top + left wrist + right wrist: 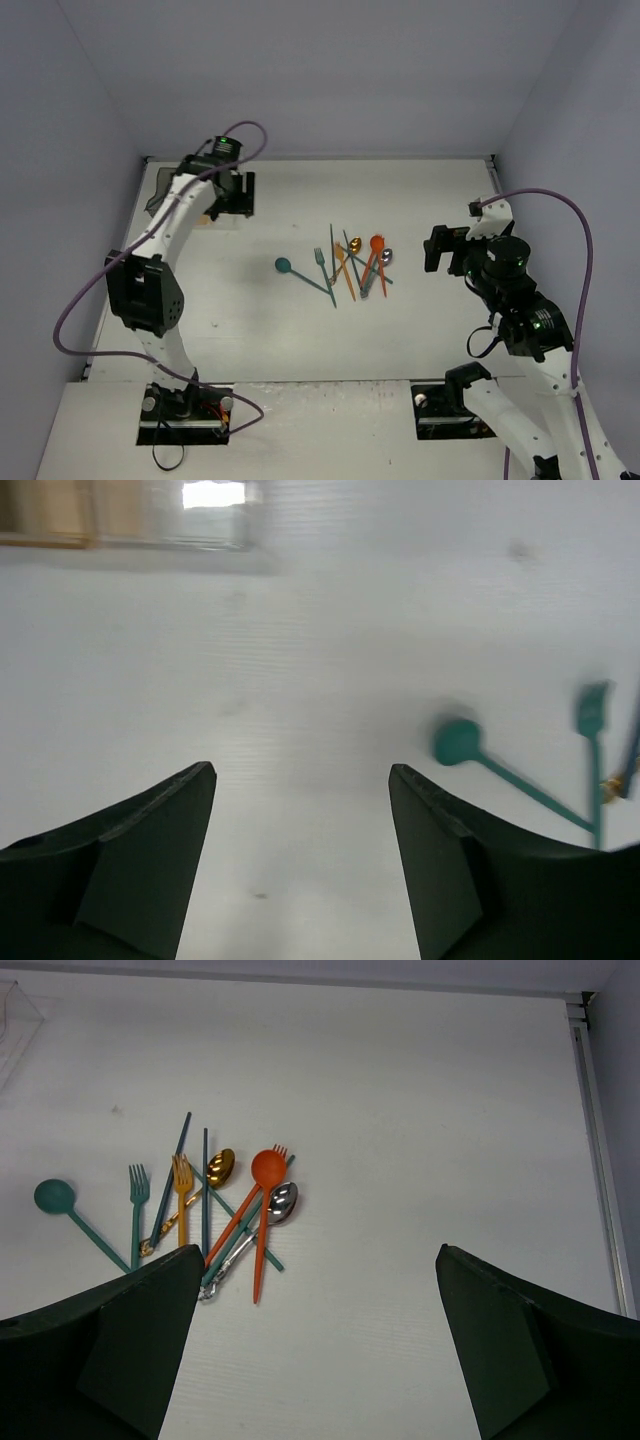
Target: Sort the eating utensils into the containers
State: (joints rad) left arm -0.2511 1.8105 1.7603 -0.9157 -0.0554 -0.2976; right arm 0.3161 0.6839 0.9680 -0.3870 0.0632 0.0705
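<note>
The eating utensils [355,265] lie in a loose pile mid-table: teal sticks, a teal fork [137,1185], a yellow fork [181,1175], a gold spoon [221,1167], an orange spoon [267,1170] and a silver spoon [282,1202]. A teal spoon [283,265] lies apart on the pile's left. The containers stand at the far left; their dark grey bin [158,190] shows beside the left arm. My left gripper [235,195] hovers by them, open and empty [300,780]. My right gripper [440,250] hangs right of the pile, open and empty [320,1260].
In the left wrist view an amber bin [60,510] and a clear bin [210,505] show blurred at the top left, with the teal spoon [458,742] and fork [592,708] to the right. Grey walls enclose the table; a rail [600,1140] edges its right side.
</note>
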